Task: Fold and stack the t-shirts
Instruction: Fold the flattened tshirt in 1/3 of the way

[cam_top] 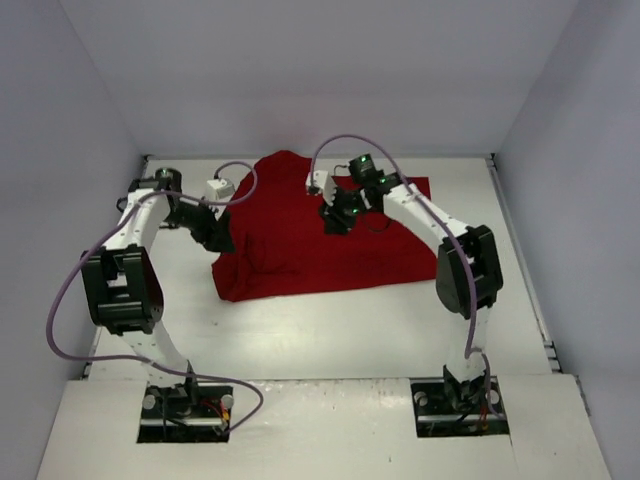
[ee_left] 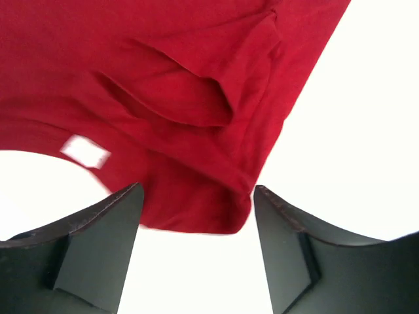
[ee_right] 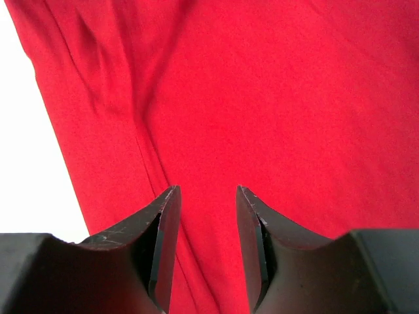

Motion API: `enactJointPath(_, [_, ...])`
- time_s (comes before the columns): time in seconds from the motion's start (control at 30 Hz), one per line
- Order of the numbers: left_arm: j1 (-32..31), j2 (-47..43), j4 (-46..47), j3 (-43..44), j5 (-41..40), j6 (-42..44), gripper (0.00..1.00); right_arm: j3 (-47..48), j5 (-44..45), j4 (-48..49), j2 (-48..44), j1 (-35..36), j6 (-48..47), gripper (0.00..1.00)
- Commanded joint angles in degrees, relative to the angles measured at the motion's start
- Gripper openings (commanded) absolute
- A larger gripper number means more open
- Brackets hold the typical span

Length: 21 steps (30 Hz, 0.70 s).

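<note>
Left gripper (ee_left: 196, 193): jaws wide apart, empty, above the shirt (cam_top: 300, 255) near its collar. Right gripper (ee_right: 206, 190): jaws narrowly parted over the cloth, not touching. Shirt lies rumpled mid-table (cam_top: 330, 340).

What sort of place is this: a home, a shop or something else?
Probably a robot test booth: plain white walls box in a white table, two robot arms are bolted at its edge, one red t-shirt lies there.

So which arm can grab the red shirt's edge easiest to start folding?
Probably left. The left gripper is open above a loose edge of the t-shirt, while the right gripper sits over flat middle cloth.
</note>
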Motion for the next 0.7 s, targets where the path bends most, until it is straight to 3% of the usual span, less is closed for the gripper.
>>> enactJointPath(0.0, [5.5, -2.1, 7.5, -2.5, 7.1, -10.8, 0.65, -0.4, 2.1, 18.8, 1.8, 5.5, 15.2, 0.36])
enactJointPath(0.23, [10.0, -2.6, 9.4, -3.0, 10.9, -13.6, 0.66, 4.9, 7.7, 23.8, 8.6, 13.7, 13.1, 0.36])
enactJointPath(0.4, [13.4, -3.0, 9.4, -3.1, 11.7, -14.2, 0.67, 6.0, 6.1, 23.8, 10.7, 17.3, 9.4, 0.37])
enactJointPath(0.67, [15.0, -5.6, 9.5, -6.1, 12.8, -12.6, 0.69, 4.0, 5.3, 23.6, 12.4, 19.1, 5.4, 0.49])
